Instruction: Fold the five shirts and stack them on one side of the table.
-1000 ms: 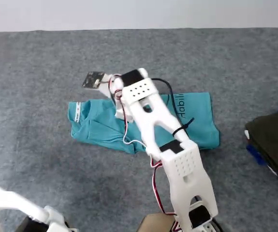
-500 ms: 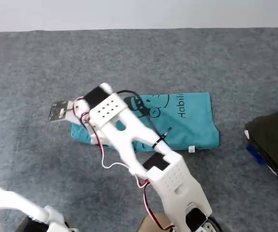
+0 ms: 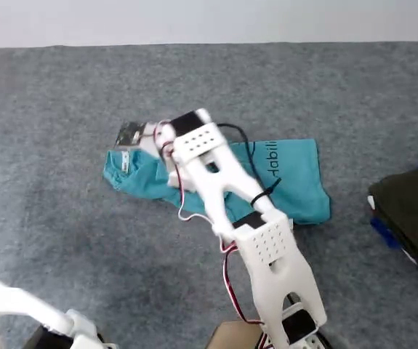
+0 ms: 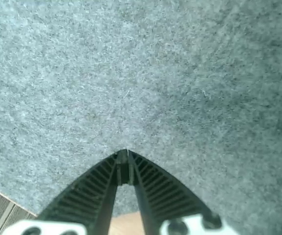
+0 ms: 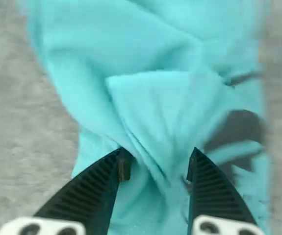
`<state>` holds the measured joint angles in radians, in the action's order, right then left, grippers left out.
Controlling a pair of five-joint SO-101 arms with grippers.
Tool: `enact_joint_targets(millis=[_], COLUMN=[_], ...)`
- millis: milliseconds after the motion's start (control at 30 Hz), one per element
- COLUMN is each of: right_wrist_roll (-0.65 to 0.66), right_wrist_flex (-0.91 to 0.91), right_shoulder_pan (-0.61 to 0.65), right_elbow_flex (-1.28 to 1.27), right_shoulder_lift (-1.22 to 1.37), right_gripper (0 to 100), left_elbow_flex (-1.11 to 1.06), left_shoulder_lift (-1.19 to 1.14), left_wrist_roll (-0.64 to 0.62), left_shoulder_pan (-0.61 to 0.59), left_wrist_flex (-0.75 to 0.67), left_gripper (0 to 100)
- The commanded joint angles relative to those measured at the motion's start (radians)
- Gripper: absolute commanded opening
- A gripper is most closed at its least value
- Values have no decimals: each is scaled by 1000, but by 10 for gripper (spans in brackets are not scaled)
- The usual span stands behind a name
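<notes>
A: Swung back toward table centre since half a second ago. Right gripper (image 5: 155, 159) over the teal shirt (image 3: 296, 174) near its collar end, fingers apart, straddling a raised fold.

B: Noted. Left gripper (image 4: 123, 155) with fingers together, above bare grey table (image 3: 63, 218). Shirt lying mid-table.

Teal shirt (image 3: 296, 182): 1, frame centre, lying flat, left end bunched, dark print up.
Dark pile (image 3: 412, 211): folded, right edge.

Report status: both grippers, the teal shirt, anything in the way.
Left gripper shut over bare mat. Right gripper open, astride a fold of the teal shirt. Dark pile sits apart, not in the way.
</notes>
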<state>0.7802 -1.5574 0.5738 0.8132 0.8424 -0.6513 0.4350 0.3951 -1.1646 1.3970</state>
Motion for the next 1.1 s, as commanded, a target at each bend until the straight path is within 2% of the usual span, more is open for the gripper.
enact_joint_targets(millis=[0, 267, 467, 667, 833, 933, 1067], right_wrist_roll=[9, 8, 8, 12, 9, 9, 5], right_wrist_flex=[-8, -82, -45, 85, 90, 25, -108], right_shoulder_pan=[-28, 33, 62, -35, -97, -84, 1], right_elbow_flex=[114, 190, 189, 193, 267, 322, 423], right_shoulder_lift=[-61, -61, -38, 81, 93, 88, 96], right_gripper=[190, 190, 190, 190, 190, 190, 190], left_elbow_flex=[5, 5, 5, 12, 12, 12, 12], left_shoulder_lift=[38, 38, 38, 38, 38, 38, 38], left_wrist_roll=[9, 9, 9, 9, 9, 9, 9], left_shoulder_pan=[3, 3, 3, 3, 3, 3, 5], left_wrist_flex=[-29, -29, -29, -26, -28, -28, -28], left_gripper=[8, 8, 8, 8, 8, 8, 8])
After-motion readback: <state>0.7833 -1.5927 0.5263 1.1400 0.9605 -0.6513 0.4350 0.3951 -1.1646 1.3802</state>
